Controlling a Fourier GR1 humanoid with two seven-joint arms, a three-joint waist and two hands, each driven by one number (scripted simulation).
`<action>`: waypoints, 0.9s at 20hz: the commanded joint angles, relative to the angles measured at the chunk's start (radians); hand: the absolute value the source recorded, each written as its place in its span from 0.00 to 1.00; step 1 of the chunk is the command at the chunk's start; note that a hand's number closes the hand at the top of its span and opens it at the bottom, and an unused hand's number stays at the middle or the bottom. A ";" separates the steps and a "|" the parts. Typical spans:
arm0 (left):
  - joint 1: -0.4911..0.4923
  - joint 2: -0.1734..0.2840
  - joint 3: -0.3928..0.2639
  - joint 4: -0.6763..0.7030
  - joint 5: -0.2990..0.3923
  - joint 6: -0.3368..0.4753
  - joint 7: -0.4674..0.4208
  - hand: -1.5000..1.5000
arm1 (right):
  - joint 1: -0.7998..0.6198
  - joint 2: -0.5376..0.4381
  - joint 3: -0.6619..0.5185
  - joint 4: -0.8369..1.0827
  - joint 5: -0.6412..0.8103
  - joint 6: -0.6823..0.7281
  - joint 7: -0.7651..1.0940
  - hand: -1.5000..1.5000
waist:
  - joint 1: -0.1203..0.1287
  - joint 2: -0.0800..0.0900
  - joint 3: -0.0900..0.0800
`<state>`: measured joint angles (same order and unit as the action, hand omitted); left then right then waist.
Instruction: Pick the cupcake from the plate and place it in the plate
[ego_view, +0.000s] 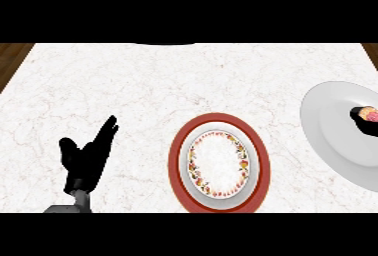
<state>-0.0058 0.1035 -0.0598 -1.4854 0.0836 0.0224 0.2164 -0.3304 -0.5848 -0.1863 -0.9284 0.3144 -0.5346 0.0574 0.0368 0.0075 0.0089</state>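
On the surface (148, 85) two plates lie well apart from each other. The rimmed plate (219, 200) sits near the middle of the view, close to the near edge. The plain plate (328, 120) lies to its right, partly cut off by the view's right edge and a little farther back. The cupcake (367, 115) rests on the plain plate, toward its right side. The left robot hand (87, 157) shows at the lower left, left of the rimmed plate, apart from it.
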 joint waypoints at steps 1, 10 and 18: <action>0.027 -0.006 -0.006 0.028 0.002 -0.010 -0.001 0.50 | -0.082 0.008 -0.029 0.224 -0.065 0.115 -0.156 0.00 | 0.008 0.008 -0.004; 0.016 -0.014 -0.003 0.067 0.004 -0.023 -0.011 0.50 | -0.224 0.065 -0.238 0.368 -0.257 0.133 -0.520 0.00 | -0.005 0.006 -0.005; 0.053 -0.005 0.015 0.015 0.016 -0.025 0.016 0.50 | -0.166 -0.055 -0.376 0.502 -0.404 0.379 -0.622 0.00 | -0.023 -0.003 -0.007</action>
<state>0.0059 0.0991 -0.0425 -1.4831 0.0814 0.0201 0.2113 -0.5046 -0.6101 -0.5151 -0.4868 -0.0356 -0.2431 -0.5274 0.0177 0.0003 0.0091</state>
